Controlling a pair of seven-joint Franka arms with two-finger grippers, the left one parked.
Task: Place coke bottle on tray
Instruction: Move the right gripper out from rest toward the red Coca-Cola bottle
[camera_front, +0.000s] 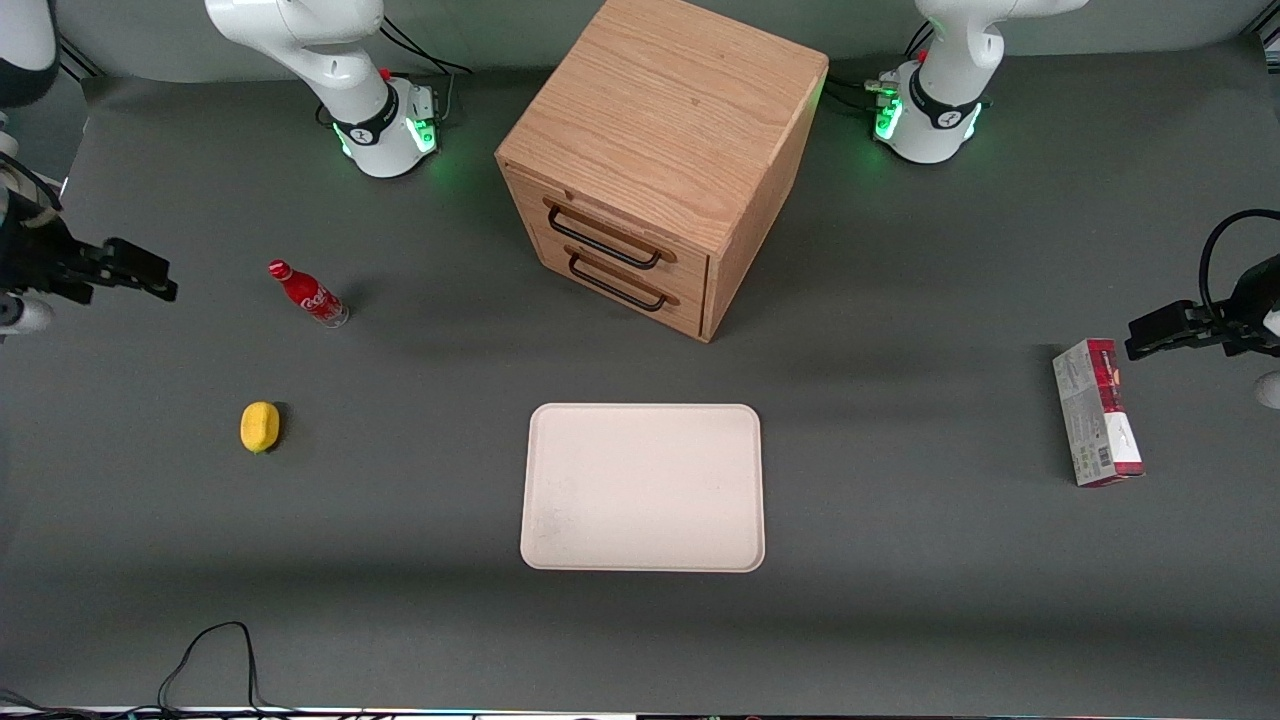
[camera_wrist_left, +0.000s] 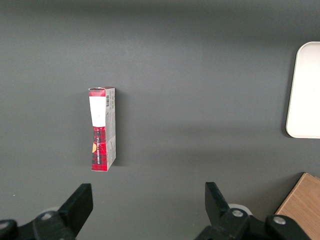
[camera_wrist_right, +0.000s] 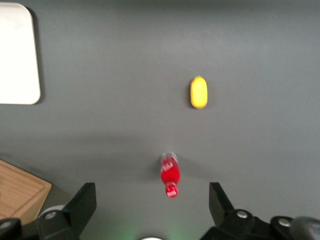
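The coke bottle (camera_front: 307, 291) stands upright on the dark worktop (camera_front: 900, 600), in the upper left of the front frame, toward the working arm's end. It looks slanted there only because the camera looks down on it; the red cap is on top and the clear base rests on the surface. A yellow lemon (camera_front: 260, 426) lies nearer to the front camera than the bottle, well apart from it.

The end effector (camera_front: 135, 272) hangs at the left edge of the front frame, raised above the worktop and holding nothing. In the right wrist view its two dark fingers (camera_wrist_right: 82, 205) stand wide apart, with the bottle (camera_wrist_right: 170, 175) showing in the gap between them. I judge this a pre-grasp line-up: the spread leaves room to close on the slim body from both sides, though a descent is still needed.

The tray (camera_front: 642, 487) lies bare in the lower middle of the front frame, in front of the wooden drawer cabinet (camera_front: 655, 160), well apart from the bottle. Its low rim should let the bottle be set down from above without snagging. Being tall and narrow, the bottle may tip if gripped too high or nudged on approach
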